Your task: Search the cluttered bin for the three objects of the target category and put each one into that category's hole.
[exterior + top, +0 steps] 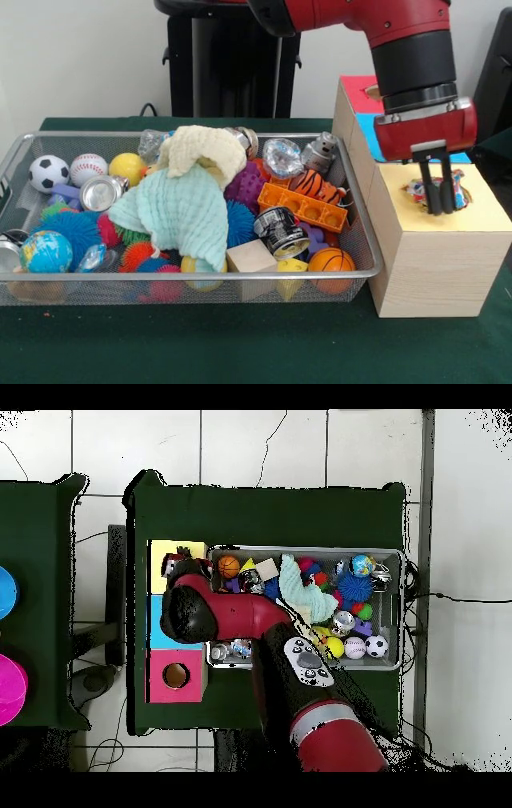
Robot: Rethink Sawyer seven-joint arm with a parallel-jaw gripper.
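The red arm reaches over the wooden box (436, 256) beside the bin (16, 156). Its gripper (438, 206) hangs over the hole (412, 200) in the yellow face, fingers drawn close together with nothing seen between them. A bundle (416, 192) of white fabric with coloured patches sits in that hole, just behind the fingertips. In the bin, a mint-green cloth (180, 212) and a cream cloth (204, 152) lie over balls and a can, with an orange block (308, 208) uncovered to their right. From overhead the arm hides the gripper; the bin (403, 609) lies beside the box (160, 552).
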